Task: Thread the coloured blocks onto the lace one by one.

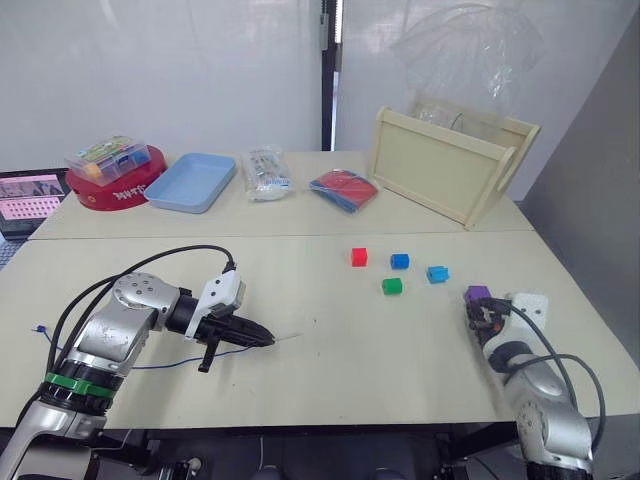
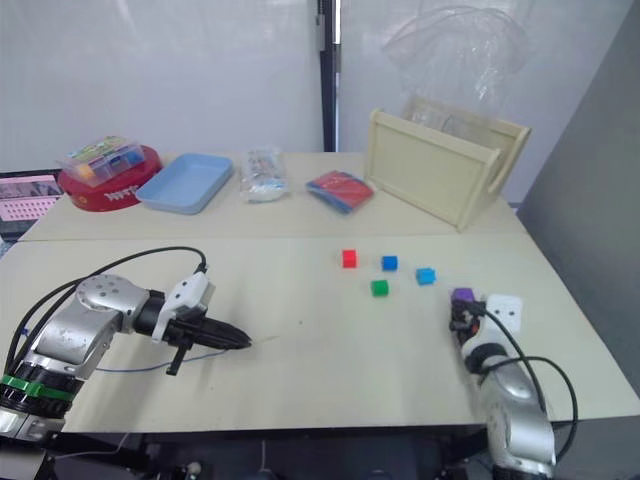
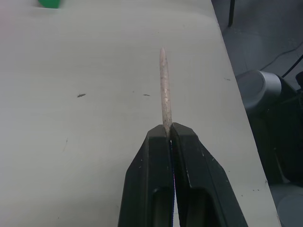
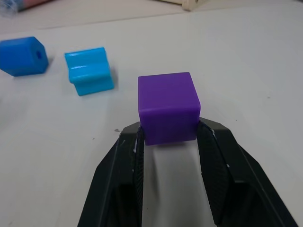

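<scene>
My left gripper (image 1: 262,339) is shut on the lace's stiff pale tip (image 3: 164,90), which sticks out past the fingers toward the right. The thin dark blue lace (image 1: 150,364) trails back along the table to the left. At the table's right side my right gripper (image 1: 480,303) is shut on the purple block (image 4: 168,107), held just above the table. The red block (image 1: 359,257), blue block (image 1: 400,261), cyan block (image 1: 437,274) and green block (image 1: 392,286) lie loose on the table between the two grippers.
At the back stand a wooden crate (image 1: 450,163) with a clear bag, a red-blue packet (image 1: 343,189), a plastic pouch (image 1: 265,173), a blue tray (image 1: 192,182) and a red tin (image 1: 115,185) with a clear box of pieces on it. A white mount sits on my right gripper.
</scene>
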{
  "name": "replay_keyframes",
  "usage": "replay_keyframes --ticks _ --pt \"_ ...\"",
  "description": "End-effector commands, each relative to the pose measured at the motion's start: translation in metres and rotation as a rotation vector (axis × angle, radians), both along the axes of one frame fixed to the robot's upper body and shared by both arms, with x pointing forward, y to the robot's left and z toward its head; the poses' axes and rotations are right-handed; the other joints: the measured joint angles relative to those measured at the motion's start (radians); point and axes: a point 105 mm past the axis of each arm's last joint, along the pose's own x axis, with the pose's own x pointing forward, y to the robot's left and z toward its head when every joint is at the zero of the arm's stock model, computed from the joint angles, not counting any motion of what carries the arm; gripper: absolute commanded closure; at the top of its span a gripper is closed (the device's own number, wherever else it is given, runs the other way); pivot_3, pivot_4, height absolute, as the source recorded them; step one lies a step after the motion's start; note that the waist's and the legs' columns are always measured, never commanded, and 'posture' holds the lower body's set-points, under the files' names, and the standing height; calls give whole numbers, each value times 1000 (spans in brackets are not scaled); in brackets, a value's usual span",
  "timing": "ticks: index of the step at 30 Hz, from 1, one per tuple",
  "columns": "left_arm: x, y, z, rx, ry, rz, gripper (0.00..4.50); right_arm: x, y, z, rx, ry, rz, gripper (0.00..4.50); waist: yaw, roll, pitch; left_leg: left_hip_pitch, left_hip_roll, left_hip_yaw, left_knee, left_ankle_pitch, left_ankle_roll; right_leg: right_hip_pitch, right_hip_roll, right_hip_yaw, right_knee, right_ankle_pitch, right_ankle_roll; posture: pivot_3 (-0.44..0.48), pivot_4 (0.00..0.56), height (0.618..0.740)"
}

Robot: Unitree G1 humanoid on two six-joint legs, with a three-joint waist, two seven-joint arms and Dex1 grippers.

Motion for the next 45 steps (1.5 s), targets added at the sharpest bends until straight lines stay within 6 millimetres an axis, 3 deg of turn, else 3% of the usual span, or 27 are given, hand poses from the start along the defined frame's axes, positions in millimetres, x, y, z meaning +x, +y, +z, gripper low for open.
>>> replay_keyframes --ticks 1,4,8,12,16,22,23,30,36,45 --pt "3 0 7 -8 -32 1 4500 -28 66 37 -50 -100 192 3392 -2 0 0 0 0 0 0 0 0 0 0 0 0 0 0 0 150 740" --pt "4 1 7 -8 -26 3 4500 -51 105 41 -20 -89 296 3392 -6 0 0 -1 1 -1 -1 0 0 -3 2 0 1 0 0 0 150 740" --pt "2 -1 6 -1 -15 -12 4500 -74 155 17 -1 28 420 3392 0 -1 0 -4 0 0 0 0 0 -5 0 1 1 0 0 0 150 740" --pt "2 0 8 12 -12 -23 4500 -60 164 -14 -22 89 392 3392 0 -4 1 -4 0 0 0 0 0 -5 0 1 1 0 0 0 150 740" --pt "3 4 12 25 -14 -25 4500 -61 179 -35 1 151 458 3392 0 -5 1 -4 0 0 0 0 0 -7 1 0 2 0 0 0 150 740" --pt "5 8 17 42 -23 -22 4500 -59 178 -26 4 90 475 3392 -7 -6 1 -3 1 0 0 0 0 -8 1 1 7 0 0 0 150 740" --pt "5 7 17 41 -22 -22 4500 -60 176 -20 -15 69 494 2373 -6 -6 1 -3 1 0 0 0 0 -9 2 1 7 0 0 0 150 740" --pt "-2 5 12 25 -5 -17 4500 -67 166 6 -184 30 802 23 -1 -7 1 -5 0 0 2 0 0 -10 1 1 7 0 0 0 150 740" --pt "-6 -2 8 -4 -3 -12 4500 -46 145 7 -401 99 1116 23 -1 -8 3 -5 1 0 3 0 0 -9 1 1 7 0 0 0 150 740" --pt "-11 -6 4 -18 5 -6 4500 -7 150 9 -648 155 1436 23 -3 -8 3 -6 1 1 6 0 0 -9 1 1 8 0 0 0 150 740"
